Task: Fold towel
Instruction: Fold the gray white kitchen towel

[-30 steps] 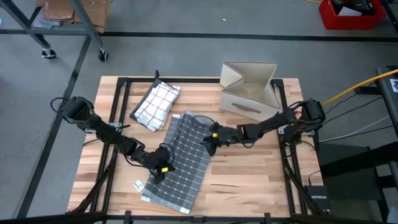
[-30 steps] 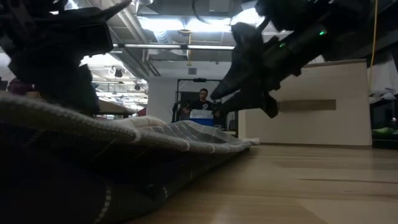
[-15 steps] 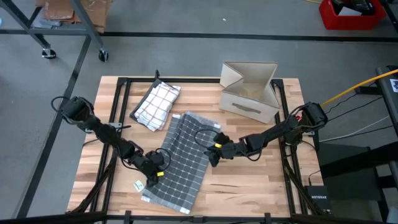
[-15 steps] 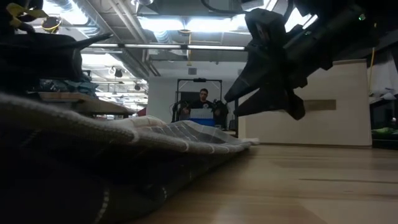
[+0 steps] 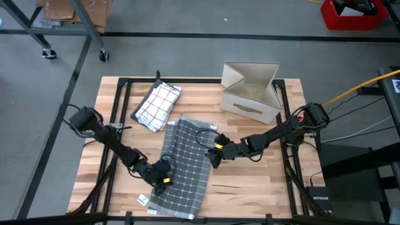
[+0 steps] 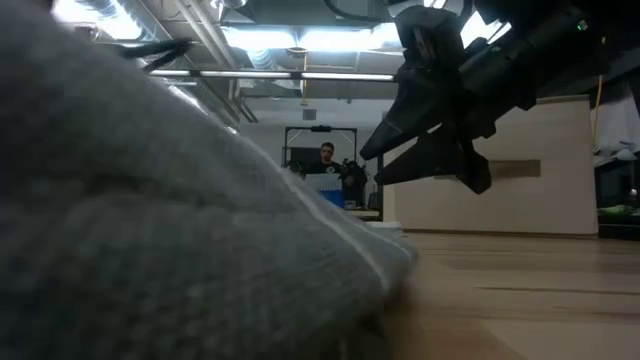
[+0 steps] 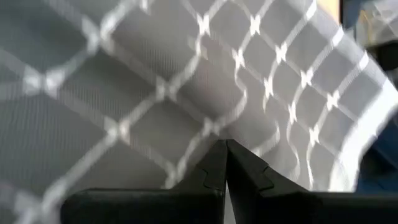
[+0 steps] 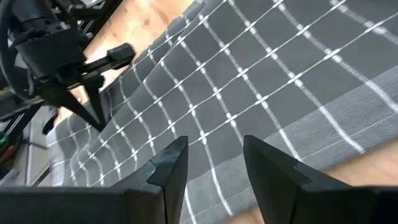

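**Now: both grippers at the grey towel, one pinched shut, one parted**

Low on the table's near left, the left gripper (image 5: 164,181) sits on the towel's left border; in its wrist view the two dark fingers (image 7: 225,168) meet tip to tip against the cloth, probably with a fold caught between them, though the pinched fabric itself is hard to make out. The right gripper (image 5: 214,155) hovers at the towel's right edge, fingers (image 8: 171,163) held apart with nothing between them, well above the weave.

The towel (image 5: 186,164) is dark grey with a thin white grid and a plain ribbed band along its edge. It lies lengthwise down the middle of the wooden table (image 5: 250,181), rumpled at the far end and reaching the near edge.

A second, white checked cloth (image 5: 157,104) lies folded near the far left. An open cardboard box (image 5: 250,94) stands at the far right; its inside looks bare.
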